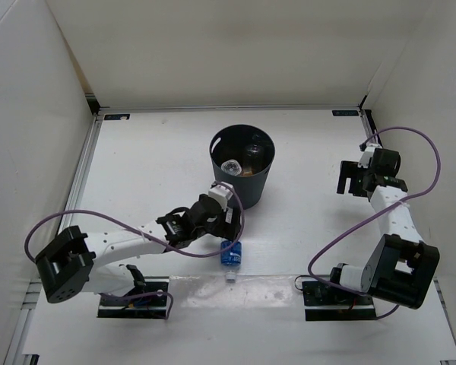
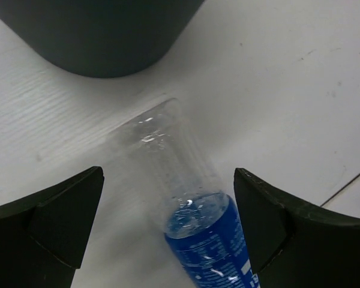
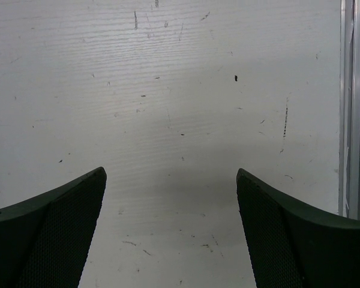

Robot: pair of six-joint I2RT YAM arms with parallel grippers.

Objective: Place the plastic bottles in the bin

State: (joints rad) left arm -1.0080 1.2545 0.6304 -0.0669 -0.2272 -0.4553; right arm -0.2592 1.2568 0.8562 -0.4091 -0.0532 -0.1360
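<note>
Left wrist | blue-label bottle (image 2: 205, 243) flat | between spread jaws of left gripper (image 2: 168, 174)

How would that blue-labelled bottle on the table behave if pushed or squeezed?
Lying on its side, the round bottle would probably roll if nudged. It looks clear, thin and empty: likely light, and may dent when squeezed.
</note>
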